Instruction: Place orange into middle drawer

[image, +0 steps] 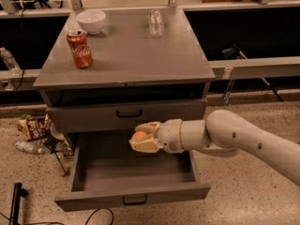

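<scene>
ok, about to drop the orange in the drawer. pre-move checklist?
1. Orange held in the claw: ok, gripped on both sides.
2. Middle drawer pulled open: ok.
3. Claw over the drawer's cavity: ok, above its rear part and just below the upper drawer front.
4. Landing spot free of objects: ok where the floor shows; the patch under the arm is hidden.
5. Claw height above the drawer floor: cannot tell from one view.
6. Cola can away from the arm: ok, it stands up on the cabinet top.
</scene>
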Available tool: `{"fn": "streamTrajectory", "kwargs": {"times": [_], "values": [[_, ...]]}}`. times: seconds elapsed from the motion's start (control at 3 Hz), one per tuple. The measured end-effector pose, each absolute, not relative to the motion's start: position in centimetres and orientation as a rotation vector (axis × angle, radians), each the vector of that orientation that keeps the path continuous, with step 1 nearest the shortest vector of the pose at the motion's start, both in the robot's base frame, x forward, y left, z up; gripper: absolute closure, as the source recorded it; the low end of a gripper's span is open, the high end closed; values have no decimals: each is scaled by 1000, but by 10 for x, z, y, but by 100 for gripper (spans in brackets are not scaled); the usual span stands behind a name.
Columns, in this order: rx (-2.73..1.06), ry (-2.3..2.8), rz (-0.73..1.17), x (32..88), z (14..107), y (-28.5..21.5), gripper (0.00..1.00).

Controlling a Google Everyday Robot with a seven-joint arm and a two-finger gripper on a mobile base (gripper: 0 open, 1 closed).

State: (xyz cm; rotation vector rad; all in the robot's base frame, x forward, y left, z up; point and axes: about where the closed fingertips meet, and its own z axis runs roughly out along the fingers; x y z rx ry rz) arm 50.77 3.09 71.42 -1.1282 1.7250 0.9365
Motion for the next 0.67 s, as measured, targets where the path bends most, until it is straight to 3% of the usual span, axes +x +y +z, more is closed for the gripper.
{"fn": "streamTrajectory", "kwargs": {"times": [0.67], "values": [[-1171, 1828, 971, 498, 594, 48, 100]]}}
